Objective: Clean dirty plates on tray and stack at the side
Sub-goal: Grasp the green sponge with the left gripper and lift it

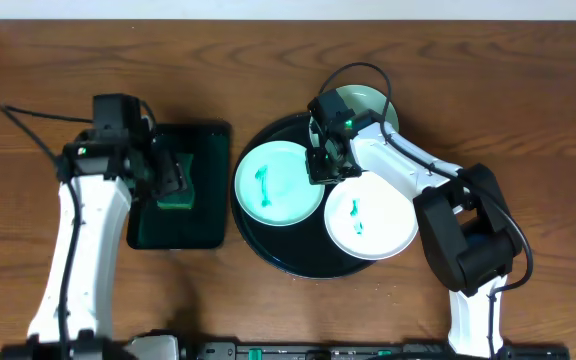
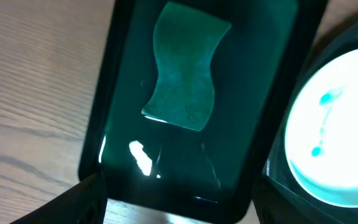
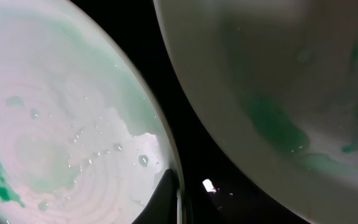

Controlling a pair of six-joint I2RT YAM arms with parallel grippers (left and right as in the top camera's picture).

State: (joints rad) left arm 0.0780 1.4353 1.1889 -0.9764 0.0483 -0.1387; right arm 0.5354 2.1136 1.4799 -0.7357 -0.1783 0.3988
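L gripper [image 1: 175, 181] spread over wavy green sponge [image 2: 185, 68]; R gripper [image 1: 323, 166] at smeared round plate [image 1: 276, 185] rim, grip unclear.

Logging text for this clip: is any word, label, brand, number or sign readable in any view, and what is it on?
No readable text in any view.
left plate, right plate, back plate: no print; the green marks on the first two are smears, not writing.
round tray: unmarked.
rectangular tray and sponge: unmarked.
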